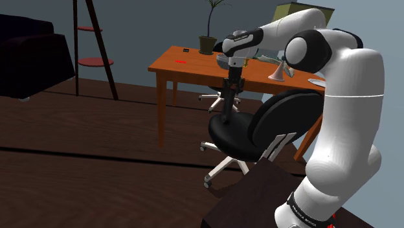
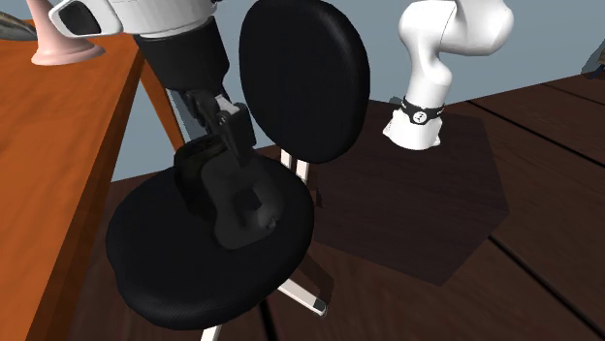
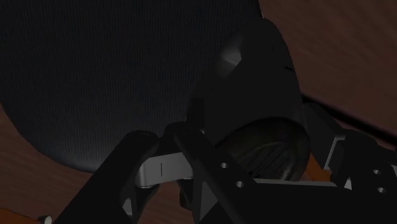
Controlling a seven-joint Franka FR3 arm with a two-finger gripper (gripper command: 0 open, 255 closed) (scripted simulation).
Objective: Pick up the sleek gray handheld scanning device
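Dark plank floor; second exterior view shows dark scanner held in claw above black chair seat.

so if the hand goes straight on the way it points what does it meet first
Probably the black chair seat, below the dark scanner already held between the fingers; depth is unclear.

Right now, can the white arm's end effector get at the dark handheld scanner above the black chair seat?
Yes: the black end effector already has the dark handheld scanner between its fingers, above the round black chair seat.
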